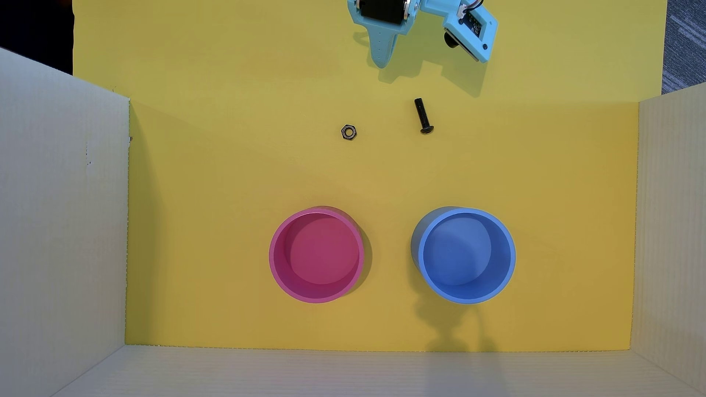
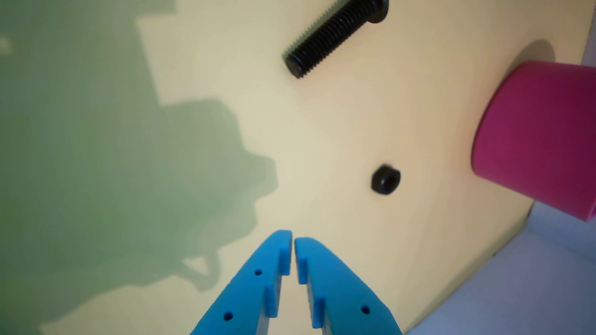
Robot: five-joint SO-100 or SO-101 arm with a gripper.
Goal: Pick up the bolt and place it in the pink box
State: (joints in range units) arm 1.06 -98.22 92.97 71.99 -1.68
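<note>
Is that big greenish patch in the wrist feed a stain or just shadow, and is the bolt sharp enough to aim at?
Wrist view: it is the arm's shadow; bolt sharp, threads visible, head cropped. Overhead view: even light, bolt crisp.

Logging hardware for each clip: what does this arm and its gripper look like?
The arm is light blue printed plastic around a black servo motor. The gripper has two tapered blue fingers with small round holes and stepped notches on their inner faces. A blue-framed camera module with a black lens, a circuit board and thin wires sits beside it.
</note>
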